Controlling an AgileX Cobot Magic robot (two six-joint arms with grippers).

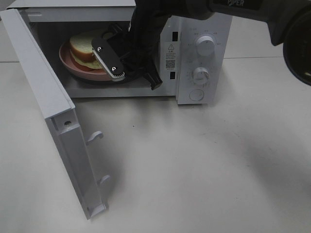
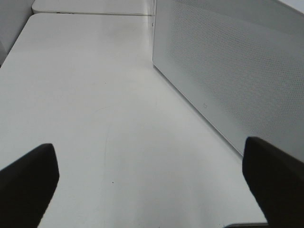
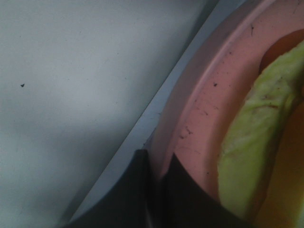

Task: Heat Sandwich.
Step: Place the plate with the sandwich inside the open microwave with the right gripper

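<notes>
The sandwich (image 1: 81, 47), white bread with green lettuce and a red layer, lies on a round pink plate (image 1: 68, 62) inside the open microwave (image 1: 187, 29). My right gripper (image 1: 115, 73) reaches into the cavity from the right. In the right wrist view it (image 3: 159, 164) is shut on the pink plate's rim (image 3: 199, 109), with lettuce (image 3: 256, 142) close by. My left gripper (image 2: 152, 185) is open over bare table beside a dotted white microwave panel (image 2: 228, 71), holding nothing. It is out of the high view.
The microwave door (image 1: 48, 102) stands wide open at the left, with two latch hooks (image 1: 95, 137) on its edge. Two knobs (image 1: 204, 46) and a button sit on the right control panel. White tabletop (image 1: 204, 165) spreads in front.
</notes>
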